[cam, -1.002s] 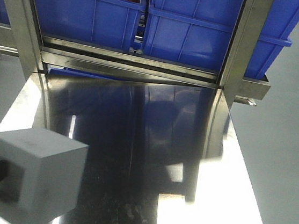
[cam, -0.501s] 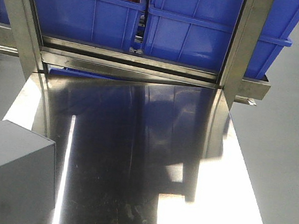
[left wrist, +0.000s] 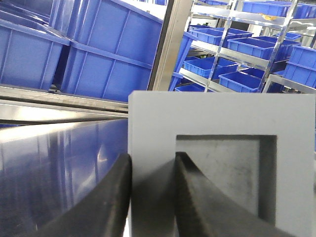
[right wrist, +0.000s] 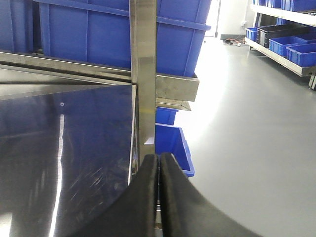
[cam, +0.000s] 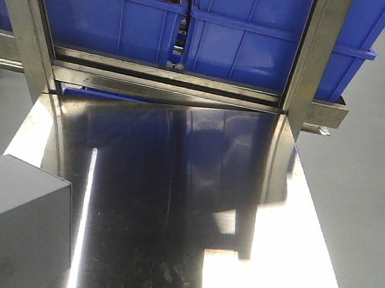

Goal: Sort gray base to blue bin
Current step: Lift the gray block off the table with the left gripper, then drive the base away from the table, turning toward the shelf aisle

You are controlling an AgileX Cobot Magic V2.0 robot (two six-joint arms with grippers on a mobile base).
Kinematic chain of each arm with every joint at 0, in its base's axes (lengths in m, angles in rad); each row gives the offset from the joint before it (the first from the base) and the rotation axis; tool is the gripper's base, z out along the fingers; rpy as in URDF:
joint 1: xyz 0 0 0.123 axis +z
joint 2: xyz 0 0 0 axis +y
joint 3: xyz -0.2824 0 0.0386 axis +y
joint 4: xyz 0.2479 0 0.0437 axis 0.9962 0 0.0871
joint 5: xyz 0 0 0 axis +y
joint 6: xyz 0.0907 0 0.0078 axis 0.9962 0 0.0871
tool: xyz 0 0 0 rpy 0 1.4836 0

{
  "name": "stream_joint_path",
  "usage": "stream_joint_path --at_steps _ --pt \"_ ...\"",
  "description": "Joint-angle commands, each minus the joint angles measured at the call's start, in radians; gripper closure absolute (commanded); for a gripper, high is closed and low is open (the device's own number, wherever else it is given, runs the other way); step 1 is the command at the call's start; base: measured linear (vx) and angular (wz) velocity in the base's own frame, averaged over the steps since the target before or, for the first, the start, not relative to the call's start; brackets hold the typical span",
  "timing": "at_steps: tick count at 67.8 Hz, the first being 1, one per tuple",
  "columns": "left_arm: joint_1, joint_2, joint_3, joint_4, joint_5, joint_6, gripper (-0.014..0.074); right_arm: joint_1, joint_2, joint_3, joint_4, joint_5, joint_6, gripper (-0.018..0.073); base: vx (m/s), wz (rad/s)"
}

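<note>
The gray base [cam: 13, 221] is a matte gray cube at the table's front left corner. In the left wrist view its square recess [left wrist: 222, 173] faces the camera. My left gripper [left wrist: 153, 158] is shut on the gray base's wall, with one finger [left wrist: 116, 197] on the outer side and the other finger [left wrist: 197, 197] inside the recess. Whether the cube rests on the table I cannot tell. A blue bin [cam: 259, 47] stands on the rack behind the table. My right gripper [right wrist: 159, 157] is shut with nothing in it, at the table's right edge.
The steel table [cam: 192, 206] is glossy and reflective. Two upright steel posts [cam: 313, 60] rise at its back. A second blue bin [cam: 109, 16] with red contents sits back left. A small blue bin [right wrist: 173, 145] stands on the floor beside the table's right edge.
Two seconds ago the gray base sat further right, with black fingers showing at its left. It has shifted left and turned, and has stayed still for the last half second.
</note>
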Motion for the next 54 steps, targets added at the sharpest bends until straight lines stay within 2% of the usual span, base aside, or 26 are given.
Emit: stream_joint_path --at_steps 1,29,54 --pt "-0.006 0.008 -0.030 -0.007 -0.109 -0.004 0.0603 -0.005 -0.007 0.004 -0.009 -0.082 -0.007 0.0564 0.00 0.00" --pt "-0.006 0.008 -0.030 -0.007 -0.109 -0.004 0.0603 -0.005 -0.007 0.004 -0.009 -0.082 -0.007 0.0564 -0.01 -0.08" --pt "-0.006 0.008 -0.030 -0.007 -0.109 -0.004 0.0603 -0.005 -0.007 0.004 -0.009 -0.081 -0.007 0.0564 -0.05 -0.61"
